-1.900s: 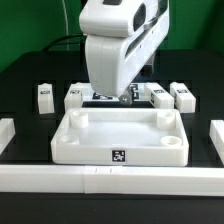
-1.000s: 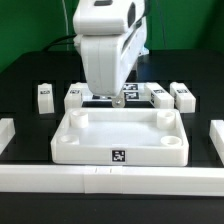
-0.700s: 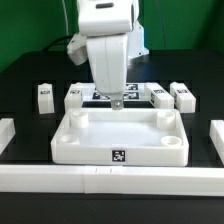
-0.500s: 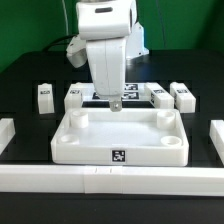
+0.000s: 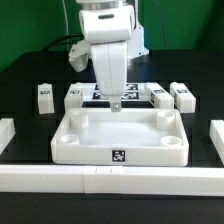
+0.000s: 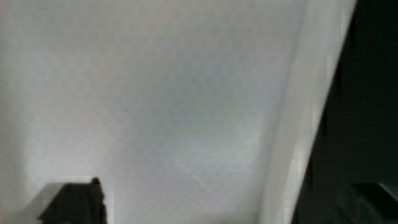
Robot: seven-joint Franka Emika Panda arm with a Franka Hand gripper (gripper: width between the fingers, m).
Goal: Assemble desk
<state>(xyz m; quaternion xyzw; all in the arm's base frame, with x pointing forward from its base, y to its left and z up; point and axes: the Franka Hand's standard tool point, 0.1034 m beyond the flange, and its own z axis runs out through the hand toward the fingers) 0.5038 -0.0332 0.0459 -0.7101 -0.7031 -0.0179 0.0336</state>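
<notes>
Hand [image 5: 115, 104] hangs upright over the far wall of the desk panel [image 5: 120, 138], at the panel's 12 o'clock. Over the last two seconds it has swung from a tilted pose to plumb and come down toward that wall. Judgement: this is an approach to grip the panel rim, and no assembly step is done yet. The hand is released.

Count, largest first:
- One black worktop [image 5: 25, 65].
- One panel, centred, with no leg fitted to it.
- Border rails [image 5: 110, 180] on three sides.
- One marker board [image 5: 135, 90] behind the hand.
- Four legs [image 5: 44, 95], two near the panel's 10 o'clock and two near 2 o'clock, all loose.
</notes>
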